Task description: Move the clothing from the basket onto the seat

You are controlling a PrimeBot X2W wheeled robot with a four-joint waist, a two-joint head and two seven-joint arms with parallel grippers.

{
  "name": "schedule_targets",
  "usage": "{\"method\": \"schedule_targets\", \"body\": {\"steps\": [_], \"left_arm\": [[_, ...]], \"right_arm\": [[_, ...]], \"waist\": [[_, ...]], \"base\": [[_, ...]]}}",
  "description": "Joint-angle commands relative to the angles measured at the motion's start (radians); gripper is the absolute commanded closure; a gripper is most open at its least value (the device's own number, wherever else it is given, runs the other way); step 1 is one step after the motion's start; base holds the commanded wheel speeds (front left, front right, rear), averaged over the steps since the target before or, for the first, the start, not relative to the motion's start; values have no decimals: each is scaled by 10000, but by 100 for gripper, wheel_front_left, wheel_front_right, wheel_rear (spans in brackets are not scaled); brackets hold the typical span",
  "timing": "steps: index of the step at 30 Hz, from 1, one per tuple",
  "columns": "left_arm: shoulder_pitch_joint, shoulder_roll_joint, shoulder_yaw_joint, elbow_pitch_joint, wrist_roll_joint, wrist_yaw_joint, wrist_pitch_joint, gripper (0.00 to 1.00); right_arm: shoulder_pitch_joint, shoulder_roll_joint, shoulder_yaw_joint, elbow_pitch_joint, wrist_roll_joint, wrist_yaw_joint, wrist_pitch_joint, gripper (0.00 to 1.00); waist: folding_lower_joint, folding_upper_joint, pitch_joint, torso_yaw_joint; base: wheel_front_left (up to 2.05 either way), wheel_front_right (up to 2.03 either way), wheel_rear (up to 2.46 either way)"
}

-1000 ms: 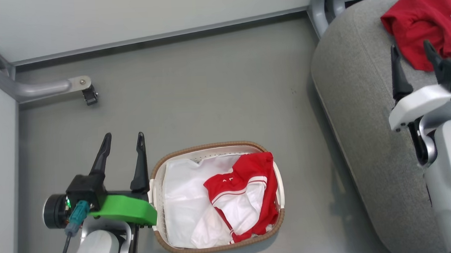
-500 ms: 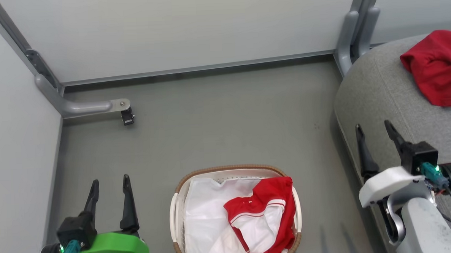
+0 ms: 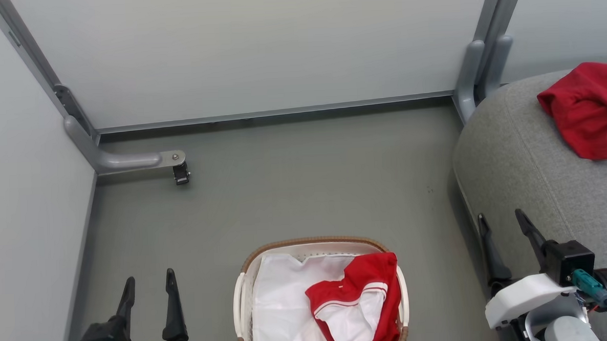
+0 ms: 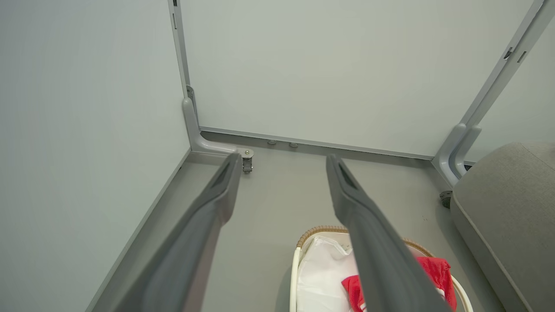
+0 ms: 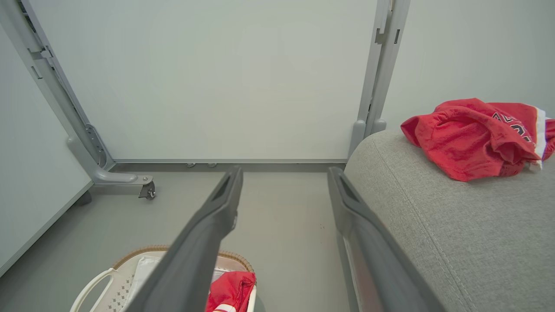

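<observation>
One jersey set down, both arms drawn back, one jersey left in the basket.

The right gripper (image 3: 500, 217), held a second ago over the seat (image 3: 518, 171) right at the crumpled red jersey (image 3: 587, 109), has been pulled back to the lower right, well apart from that garment; its jaws are spread wide and nothing is held. The left gripper (image 3: 150, 275) is likewise spread wide and empty, to the left of the basket (image 3: 286, 244). The head view has been raised too, so part of the shift is the camera's. The red jersey is left lying on the seat, so that transfer is judged done. A red-and-white jersey (image 3: 370, 285) is bunched at the basket's right side on the white liner sheet (image 3: 283, 299) and is judged the next to be fetched.
</observation>
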Motion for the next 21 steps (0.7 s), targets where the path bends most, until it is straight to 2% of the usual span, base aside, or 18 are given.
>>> {"method": "schedule_targets", "body": {"steps": [1,21], "left_arm": [[156,-34,41,64,155,-83,6,0],[-73,-368,360,507,525,-534,6,0]], "right_arm": [[206,-37,52,-83,67,-14,-42,0],[330,-37,412,-259,211,-14,-45,0]], "waist": [[1,0,-43,-34],[1,0,-170,-95]], "base": [[0,0,0],[0,0,0]]}}
